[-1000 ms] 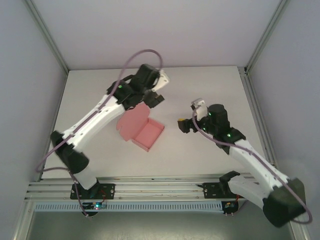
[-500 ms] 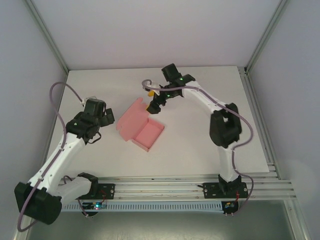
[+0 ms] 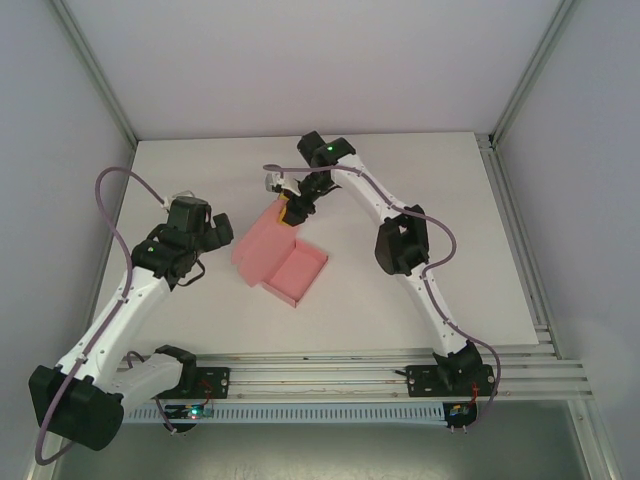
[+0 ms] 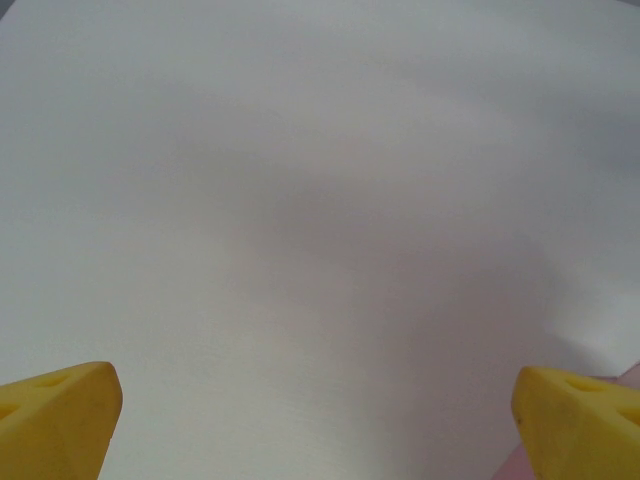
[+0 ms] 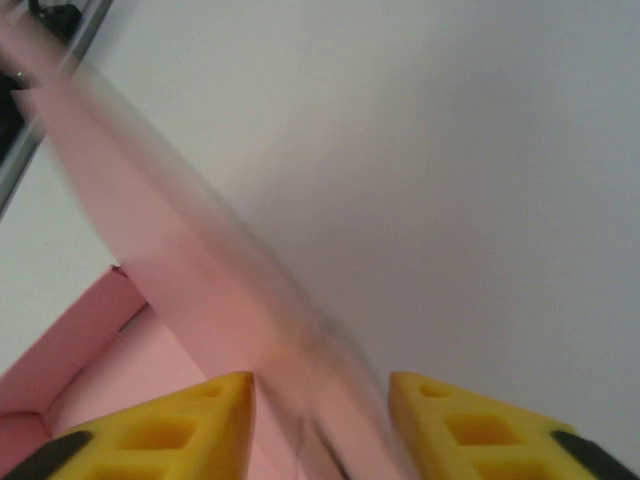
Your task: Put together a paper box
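The pink paper box [image 3: 297, 271] lies mid-table as an open tray, its lid flap [image 3: 259, 240] standing out toward the far left. My right gripper [image 3: 293, 210] reaches across from the right to the flap's far edge. In the right wrist view the blurred flap [image 5: 200, 290] runs between its parted yellow fingertips [image 5: 170, 430], so the right gripper [image 5: 320, 425] is open around it. The tray's inside [image 5: 90, 375] shows at lower left. My left gripper [image 3: 218, 232] hangs just left of the flap, open [image 4: 320, 425], with bare table between its fingertips [image 4: 60, 410].
The white table [image 3: 420, 200] is walled by grey panels and aluminium posts [image 3: 95, 80]. A rail [image 3: 320, 375] runs along the near edge by the arm bases. The right arm's elbow [image 3: 400, 245] sits right of the box.
A second ago the left gripper was at the lid and the right one stood off to the right. The left arm has pulled back left; the right gripper has crossed onto the flap's far edge.
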`<action>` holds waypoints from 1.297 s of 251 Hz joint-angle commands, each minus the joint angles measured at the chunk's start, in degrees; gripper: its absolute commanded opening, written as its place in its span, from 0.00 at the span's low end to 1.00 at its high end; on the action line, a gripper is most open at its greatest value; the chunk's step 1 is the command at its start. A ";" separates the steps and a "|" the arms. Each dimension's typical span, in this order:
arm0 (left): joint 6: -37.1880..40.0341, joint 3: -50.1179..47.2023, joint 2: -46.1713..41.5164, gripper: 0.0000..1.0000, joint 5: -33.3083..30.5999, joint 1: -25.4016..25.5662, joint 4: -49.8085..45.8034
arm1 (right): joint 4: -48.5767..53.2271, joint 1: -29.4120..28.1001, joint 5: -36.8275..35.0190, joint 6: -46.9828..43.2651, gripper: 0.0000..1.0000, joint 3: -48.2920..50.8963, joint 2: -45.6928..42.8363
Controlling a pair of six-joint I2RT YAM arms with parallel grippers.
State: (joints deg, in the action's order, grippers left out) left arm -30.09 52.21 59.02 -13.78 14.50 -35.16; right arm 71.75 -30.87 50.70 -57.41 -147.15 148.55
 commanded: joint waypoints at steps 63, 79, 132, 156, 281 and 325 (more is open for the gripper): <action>7.98 -2.42 0.16 1.00 14.72 -0.64 12.13 | -4.72 4.17 -1.04 -0.03 0.03 21.47 -16.32; 11.21 -2.85 1.41 1.00 19.78 -0.62 14.72 | -9.00 5.05 -2.27 1.43 0.03 28.28 -20.21; 23.81 -3.09 8.66 1.00 33.22 -0.79 18.29 | -33.49 9.61 -4.52 13.94 0.02 54.02 -36.08; 31.51 -3.65 12.56 1.00 38.16 -0.96 21.68 | -34.39 11.77 -1.34 10.63 0.04 60.40 -39.77; 45.31 8.89 33.04 0.42 49.31 -1.75 18.56 | -31.38 13.58 -0.60 10.28 0.03 61.21 -38.65; 43.79 9.90 33.19 0.10 50.89 -1.67 17.40 | -33.92 13.56 -4.64 14.52 0.07 61.65 -38.81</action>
State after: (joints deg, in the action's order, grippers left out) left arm 13.34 60.36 92.77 34.35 13.30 -17.19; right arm 39.77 -17.34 47.66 -45.93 -86.06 109.54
